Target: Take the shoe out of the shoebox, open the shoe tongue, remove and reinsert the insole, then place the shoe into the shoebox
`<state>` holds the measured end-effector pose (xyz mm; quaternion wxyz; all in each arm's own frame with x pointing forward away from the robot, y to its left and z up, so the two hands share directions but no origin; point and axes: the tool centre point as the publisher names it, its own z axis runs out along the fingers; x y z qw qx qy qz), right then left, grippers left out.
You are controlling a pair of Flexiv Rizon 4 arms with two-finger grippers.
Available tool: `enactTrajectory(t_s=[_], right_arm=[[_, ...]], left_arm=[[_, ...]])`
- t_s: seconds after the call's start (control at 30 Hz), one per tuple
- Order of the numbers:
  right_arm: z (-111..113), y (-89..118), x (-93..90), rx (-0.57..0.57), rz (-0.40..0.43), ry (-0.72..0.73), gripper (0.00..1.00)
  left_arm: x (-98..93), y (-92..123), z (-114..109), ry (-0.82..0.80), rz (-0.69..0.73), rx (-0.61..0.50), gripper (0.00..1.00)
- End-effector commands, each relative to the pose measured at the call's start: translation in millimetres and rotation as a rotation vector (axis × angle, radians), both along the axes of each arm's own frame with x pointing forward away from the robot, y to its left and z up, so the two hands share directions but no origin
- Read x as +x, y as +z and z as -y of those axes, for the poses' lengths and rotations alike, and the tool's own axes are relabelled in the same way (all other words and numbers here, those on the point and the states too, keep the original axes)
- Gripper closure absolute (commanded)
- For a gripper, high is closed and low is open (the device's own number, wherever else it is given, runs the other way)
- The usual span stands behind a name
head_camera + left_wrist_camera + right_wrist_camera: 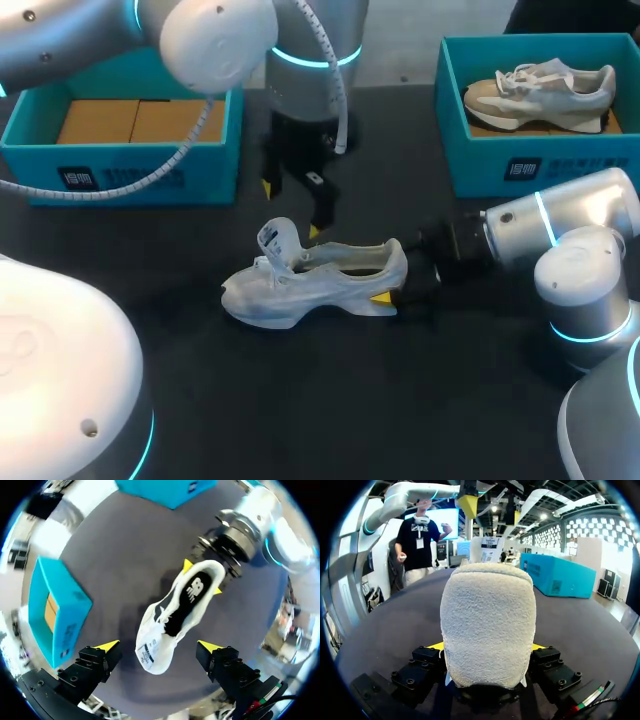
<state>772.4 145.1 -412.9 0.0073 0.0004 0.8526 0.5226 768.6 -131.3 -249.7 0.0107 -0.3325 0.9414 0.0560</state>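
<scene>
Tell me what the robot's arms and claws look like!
The left arm and right arm are chunky silver tubes with round joints and glowing blue rings. A white ribbed cable loops along the left one. The left claw and right claw are black with yellow tips.

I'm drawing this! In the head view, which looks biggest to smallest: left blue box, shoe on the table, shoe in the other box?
1. left blue box, partly behind the left arm
2. shoe on the table
3. shoe in the right box, farther back, so perhaps truly equal
</scene>
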Motion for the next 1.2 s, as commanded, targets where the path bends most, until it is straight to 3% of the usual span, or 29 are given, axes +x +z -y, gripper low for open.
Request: enactTrajectory(t_s=[0.03, 0.07, 0.1, 0.13, 0.2, 0.4, 1.2], right_arm=[[-1, 0, -0.2, -0.002, 0.001, -0.001, 1.0], [-1, 0, -0.2, -0.002, 0.001, -0.001, 1.0], [-1, 0, -0.2, -0.002, 0.001, -0.001, 1.0], [-1, 0, -0.2, -0.002, 0.001, -0.001, 1.0], [-1, 0, -0.2, -0.002, 0.001, -0.001, 1.0], [-1, 0, -0.2, -0.002, 0.001, -0.001, 1.0], [-1, 0, -0.2, -0.002, 0.001, -0.001, 1.0]], left_arm=[[-3.6, 0, 2, -0.379, -0.016, -0.03, 0.0], [-5.4, 0, 3, -0.39, -0.013, -0.031, 0.0], [-7.0, 0, 4, -0.392, -0.013, -0.03, 0.4], [-7.8, 1, 5, -0.4, -0.015, -0.032, 0.63], [-9.1, 2, 8, -0.412, -0.022, -0.041, 1.0], [-15.6, 4, 18, -0.456, -0.029, -0.069, 1.0], [-15.6, 4, 18, -0.456, -0.029, -0.069, 1.0]])
